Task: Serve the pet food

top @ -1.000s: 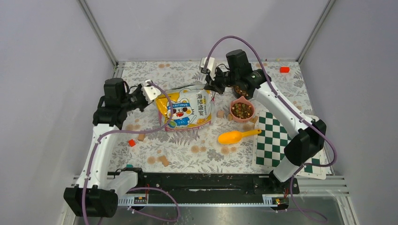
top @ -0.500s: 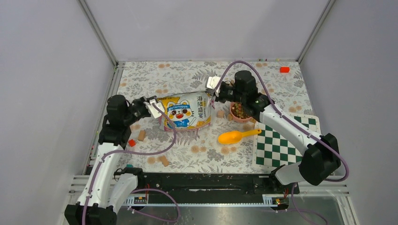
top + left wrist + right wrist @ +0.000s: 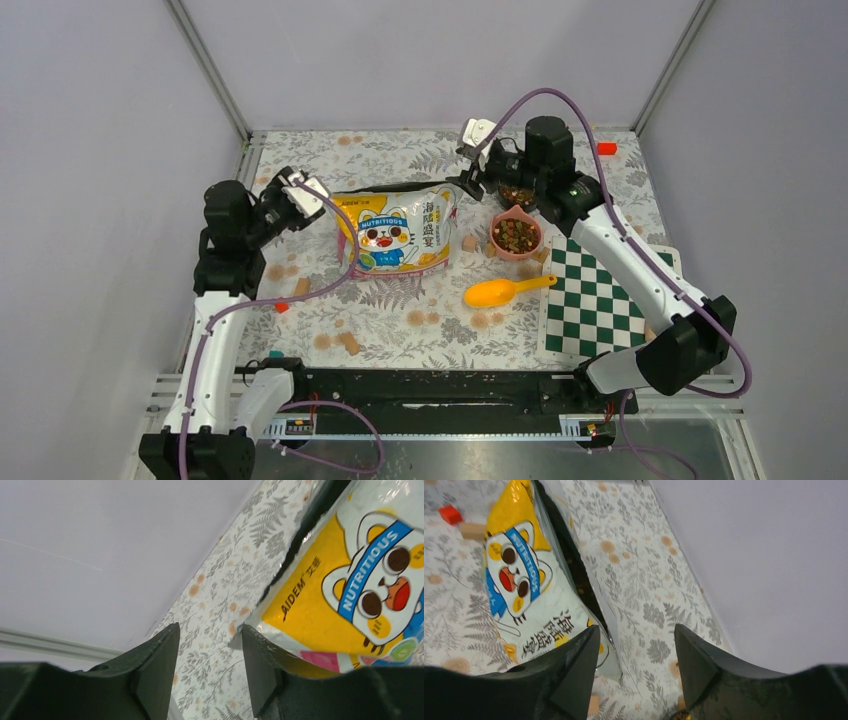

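Note:
The pet food (image 3: 516, 236) is a heap of brown and reddish pellets in a pink bowl (image 3: 497, 248), right of the bag. The yellow and white cat bag (image 3: 400, 232) stands upright mid-table, its dark open mouth facing up. My left gripper (image 3: 320, 198) stands open just off the bag's left top corner. In the left wrist view the bag (image 3: 350, 580) is beside the right finger, and only tablecloth shows in the left gripper (image 3: 209, 630). My right gripper (image 3: 467, 175) hangs open off the bag's right top corner. The right wrist view shows the bag (image 3: 524, 590) and the empty right gripper (image 3: 636, 628).
A yellow scoop (image 3: 503, 291) lies in front of the bowl. A green checkerboard (image 3: 598, 300) covers the right side. Wooden cubes (image 3: 301, 287) (image 3: 347, 342) (image 3: 469, 243) and small red blocks (image 3: 282, 307) (image 3: 606, 149) are scattered about. More pellets (image 3: 516, 193) show under the right wrist.
Both grippers were shut on the bag's top corners and have opened and let go. Each has drawn back from the bag, which now stands on the table. The pink bowl is uncovered again.

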